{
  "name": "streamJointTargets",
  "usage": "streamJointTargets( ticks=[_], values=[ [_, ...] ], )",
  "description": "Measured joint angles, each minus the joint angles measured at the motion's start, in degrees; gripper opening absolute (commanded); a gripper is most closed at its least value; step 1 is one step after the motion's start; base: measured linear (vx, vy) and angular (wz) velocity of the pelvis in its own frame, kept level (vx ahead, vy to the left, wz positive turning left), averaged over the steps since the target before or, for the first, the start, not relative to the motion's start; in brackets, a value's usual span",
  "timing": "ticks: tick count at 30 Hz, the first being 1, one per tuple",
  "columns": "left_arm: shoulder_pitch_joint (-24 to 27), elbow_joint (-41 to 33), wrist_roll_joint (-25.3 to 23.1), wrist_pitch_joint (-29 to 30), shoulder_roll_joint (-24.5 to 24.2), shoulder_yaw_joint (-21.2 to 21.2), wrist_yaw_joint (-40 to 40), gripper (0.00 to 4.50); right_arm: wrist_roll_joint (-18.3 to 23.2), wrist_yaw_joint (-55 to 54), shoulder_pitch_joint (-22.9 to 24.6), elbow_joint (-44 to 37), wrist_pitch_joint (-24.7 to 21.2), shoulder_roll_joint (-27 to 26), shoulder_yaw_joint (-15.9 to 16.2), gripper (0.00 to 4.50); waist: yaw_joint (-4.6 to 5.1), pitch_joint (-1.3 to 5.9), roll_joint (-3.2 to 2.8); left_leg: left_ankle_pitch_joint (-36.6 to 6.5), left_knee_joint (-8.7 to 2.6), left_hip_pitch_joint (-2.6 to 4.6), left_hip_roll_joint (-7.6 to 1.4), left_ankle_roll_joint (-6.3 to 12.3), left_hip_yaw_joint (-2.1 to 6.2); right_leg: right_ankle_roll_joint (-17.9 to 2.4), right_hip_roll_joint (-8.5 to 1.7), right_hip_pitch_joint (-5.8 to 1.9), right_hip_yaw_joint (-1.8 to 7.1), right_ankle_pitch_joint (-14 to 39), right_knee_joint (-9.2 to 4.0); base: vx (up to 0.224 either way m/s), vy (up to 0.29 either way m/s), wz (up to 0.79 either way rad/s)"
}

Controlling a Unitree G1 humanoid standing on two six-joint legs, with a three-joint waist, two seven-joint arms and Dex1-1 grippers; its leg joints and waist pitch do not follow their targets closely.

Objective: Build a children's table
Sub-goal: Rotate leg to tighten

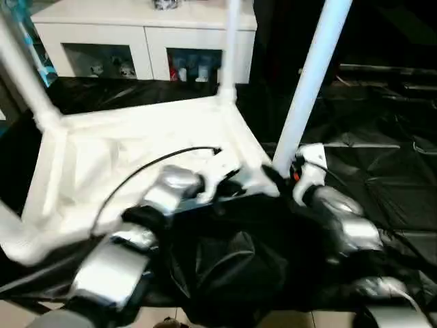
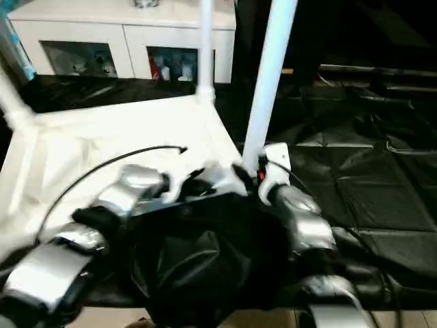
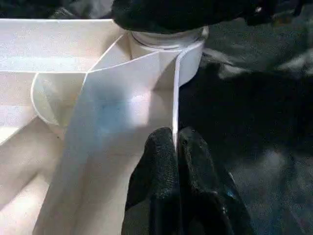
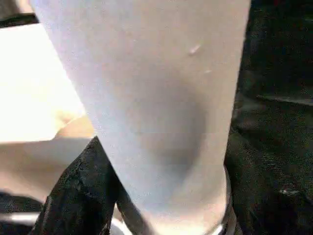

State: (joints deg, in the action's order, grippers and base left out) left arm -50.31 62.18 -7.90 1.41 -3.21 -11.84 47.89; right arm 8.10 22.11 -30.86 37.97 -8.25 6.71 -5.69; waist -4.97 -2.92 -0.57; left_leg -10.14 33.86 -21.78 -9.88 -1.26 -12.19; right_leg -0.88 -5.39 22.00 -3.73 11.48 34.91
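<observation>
Tabletop [image 1: 136,147] lies upside down on a black sheet [image 1: 382,178], ribbed underside facing up, its near right corner toward the robot. Three legs already stand in corner sockets: far left leg [image 1: 24,75], far right leg [image 1: 230,48], and near right leg [image 1: 311,82], the last one rising at a slight tilt out of the top of the head views. A fourth leg [image 1: 10,239] shows at the near left corner, running off the picture's left edge; whether it is seated cannot be told. Left gripper [image 3: 174,147] is at the tabletop's near edge, just beside the near right socket [image 3: 166,44]. In the left wrist view its two black fingers [image 3: 156,166] are nearly together with the thin upright rim wall [image 3: 175,98] pinched between them, one finger each side. Right gripper [image 1: 276,179] sits at the base of the near right leg, right where the tube meets its socket. In the right wrist view the leg [image 4: 161,107] stands very close, with one black finger [image 4: 83,191] on each side of it low down, spread apart by the leg's width; the grip looks wrapped around the leg. A black cable [image 1: 143,171] arcs over the left forearm [image 1: 119,263]. White glass-door cabinet [image 1: 136,34] stands behind the table.
</observation>
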Motion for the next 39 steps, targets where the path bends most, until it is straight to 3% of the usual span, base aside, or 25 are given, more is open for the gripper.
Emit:
streamJointTargets(
  ticks=[1, 2, 8, 10, 13, 25, 26, 39],
  values=[
    [-0.04, 0.10, 0.00, -0.01, 0.03, 0.18, -0.04, 0.00, -0.11, -0.02, -0.14, 0.35, 0.42, -0.11, -0.06, 2.65, 0.01, 0.01, -0.02, 0.00, -0.02, 0.00, 0.00, 0.00, 0.00, 0.00, 0.00, 0.00, 0.00, 0.00, -0.01, 0.000, 0.000, 0.00],
    [-0.07, 0.14, 0.00, -0.03, 0.03, 0.21, -0.04, 0.00, -0.18, -0.02, -0.14, 0.60, 0.97, -0.18, -0.06, 3.21, -0.01, 0.01, -0.02, 0.00, -0.03, 0.00, 0.00, 0.00, 0.00, 0.02, 0.00, 0.00, -0.01, 0.01, -0.01, 0.000, 0.000, 0.00],
    [0.13, -0.09, 0.05, -1.03, -1.24, 0.37, 3.45, 0.00, -0.98, 5.93, -0.13, 0.62, 1.30, 0.99, 0.46, 3.81, 0.05, 0.00, -0.01, 0.00, -0.08, -0.05, -0.01, 0.00, 0.00, 0.06, 0.01, 0.06, -0.03, 0.03, -0.01, 0.000, 0.000, 0.00],
    [0.59, -0.56, 0.24, -1.92, -2.68, 0.30, 6.04, 0.00, -0.95, 10.58, -0.13, 0.35, 0.87, 2.51, 2.06, 3.81, 0.25, 0.00, -0.01, 0.00, -0.11, -0.05, -0.04, 0.00, 0.01, 0.09, 0.04, 0.08, -0.03, 0.05, -0.01, 0.000, 0.000, 0.00],
    [2.36, -3.52, 0.46, -3.36, -5.25, -0.45, 12.80, 0.00, -0.32, 21.76, 0.91, -2.30, -0.53, 7.40, 6.02, 3.81, -0.21, -0.02, -0.03, 0.00, -0.21, -0.13, -0.07, 0.00, 0.03, 0.21, 0.05, 0.16, -0.10, 0.13, -0.01, 0.000, 0.000, 0.00],
    [7.02, -11.97, 3.05, -3.83, -11.92, -2.17, 30.77, 0.00, 3.49, 46.69, 4.17, -9.91, -4.08, 16.21, 12.44, 3.81, -1.29, -0.12, -0.14, -0.01, -0.10, -0.40, -0.11, 0.02, 0.00, 0.25, 0.05, 0.34, -0.12, 0.22, 0.03, 0.000, 0.000, 0.00],
    [7.25, -12.36, 3.11, -3.70, -12.14, -2.26, 31.54, 0.00, 3.49, 47.56, 4.35, -10.20, -4.32, 16.54, 12.86, 3.55, -1.39, -0.13, -0.15, 0.00, -0.10, -0.40, -0.11, 0.02, 0.00, 0.25, 0.04, 0.34, -0.12, 0.22, 0.03, 0.000, 0.000, 0.00],
    [7.93, -13.61, 3.29, -2.89, -12.43, -2.74, 31.82, 0.00, 3.56, 46.39, 6.52, -12.62, -6.07, 15.44, 12.42, 2.73, -1.71, -0.14, -0.14, 0.00, -0.08, -0.40, -0.11, 0.02, 0.00, 0.23, 0.04, 0.32, -0.12, 0.22, 0.04, 0.000, 0.000, 0.00]
  ],
)
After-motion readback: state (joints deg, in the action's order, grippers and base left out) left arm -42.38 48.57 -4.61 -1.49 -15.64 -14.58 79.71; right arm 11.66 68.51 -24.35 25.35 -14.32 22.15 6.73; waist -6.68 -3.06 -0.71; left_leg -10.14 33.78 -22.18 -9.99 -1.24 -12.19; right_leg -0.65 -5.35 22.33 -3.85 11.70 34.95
